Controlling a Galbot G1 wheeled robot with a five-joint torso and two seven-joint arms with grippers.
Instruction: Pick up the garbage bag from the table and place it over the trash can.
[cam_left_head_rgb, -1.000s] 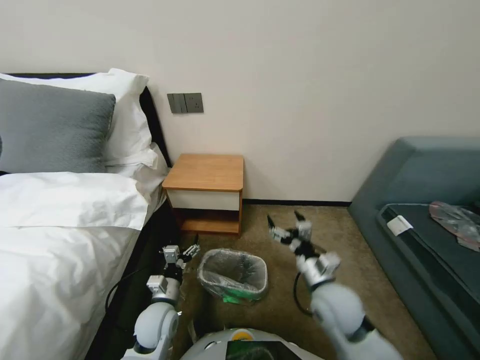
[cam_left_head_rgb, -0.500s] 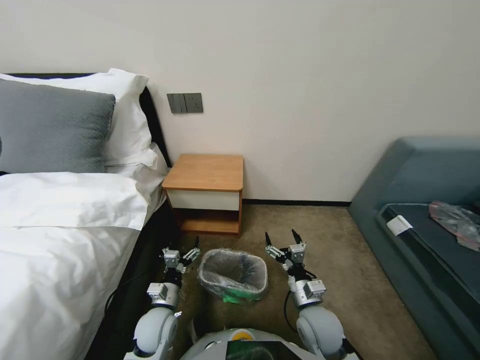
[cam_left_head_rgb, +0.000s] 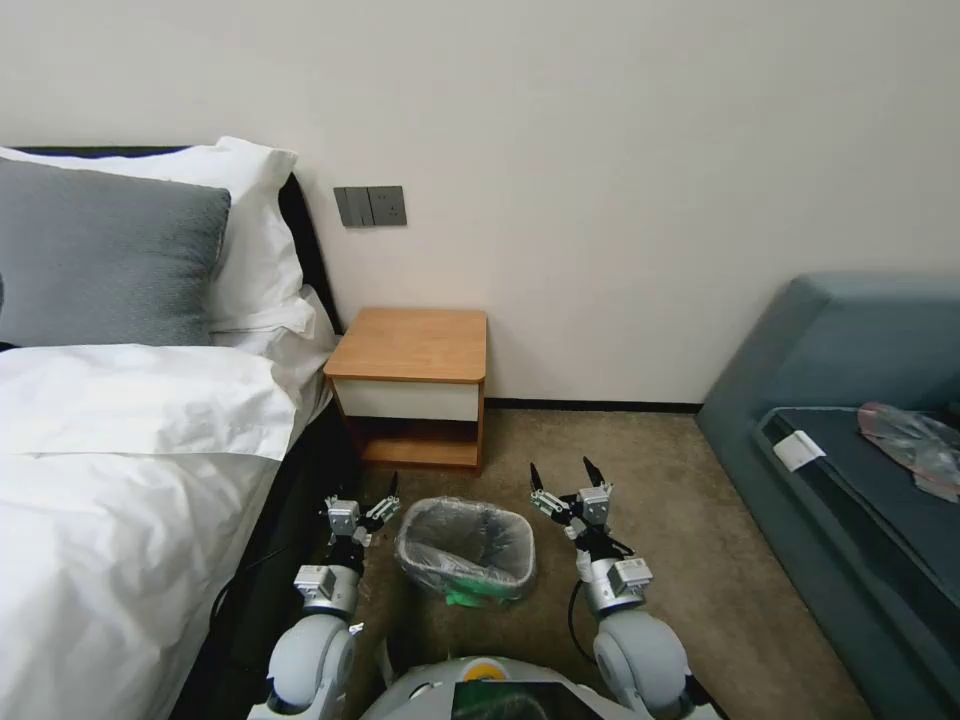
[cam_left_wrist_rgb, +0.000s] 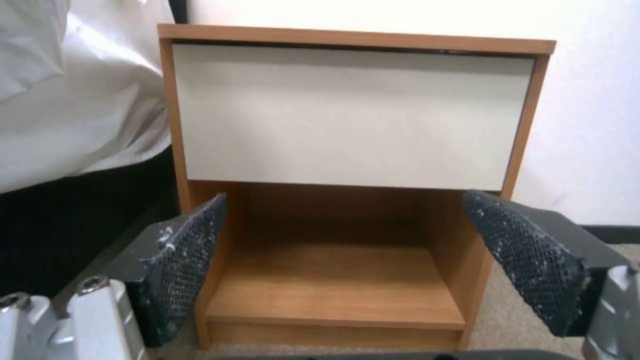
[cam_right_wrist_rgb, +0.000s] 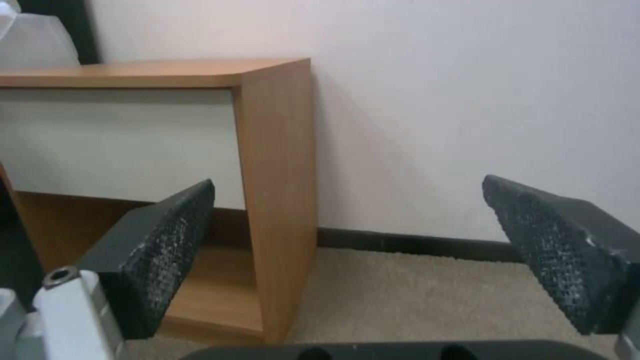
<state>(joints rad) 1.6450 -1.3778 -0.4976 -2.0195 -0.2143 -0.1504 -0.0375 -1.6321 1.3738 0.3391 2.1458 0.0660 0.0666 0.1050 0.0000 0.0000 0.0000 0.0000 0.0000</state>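
We begin with the room: a bed (cam_left_head_rgb: 130, 440) stands on our left, a grey-blue sofa (cam_left_head_rgb: 850, 400) on our right, and the table (cam_left_head_rgb: 412, 345) sits against the wall between them. Its top is bare, which we judge consistent with the bag having been collected from it. On the sofa seat lies a pinkish clear plastic bag (cam_left_head_rgb: 915, 440), well apart from the work and, in our judgement, not part of it.

The trash can (cam_left_head_rgb: 466, 550) stands on the carpet (cam_left_head_rgb: 660, 470) directly before our base, near the table. The garbage bag (cam_left_head_rgb: 465, 535) lines it: the film dips into the interior and folds over the rim, so we assess the placement as essentially complete. A patch of green wall shows below the film on the near side.

The left gripper (cam_left_head_rgb: 383, 497) hovers just beside the can's left edge, the right gripper (cam_left_head_rgb: 560, 478) just beside its right edge. Both wrist views show the jaws spread wide with nothing between them. We judge this flanking, empty posture fits a release of the bag's rim on either side.
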